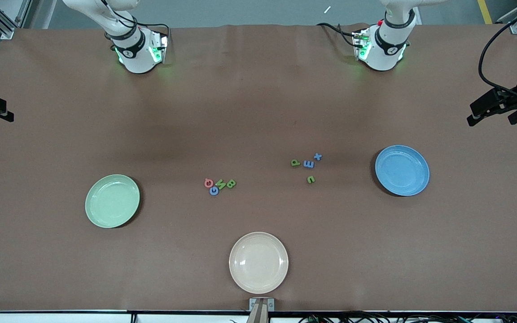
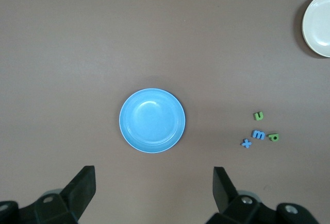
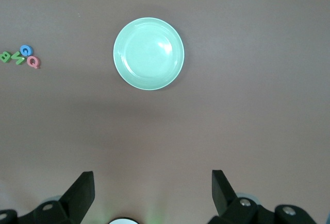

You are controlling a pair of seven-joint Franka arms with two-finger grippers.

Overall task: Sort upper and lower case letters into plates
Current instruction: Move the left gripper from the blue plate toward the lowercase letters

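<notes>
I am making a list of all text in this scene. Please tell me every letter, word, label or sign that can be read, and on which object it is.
The only text is the toy letters themselves:
"Q": red-orange letter
"G": blue letter
"B": green letter
Green letter between them: shape unclear
"p": green letter
"E": blue letter
"x": blue letter
"u" or "n": green letter, orientation ambiguous
Robot base markings: too small to read
Plates: no text

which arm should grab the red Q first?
Right. The red Q lies toward the right arm's end, nearest the mint green plate. The right gripper, open, hangs over that plate; its wrist view shows the Q.
</notes>
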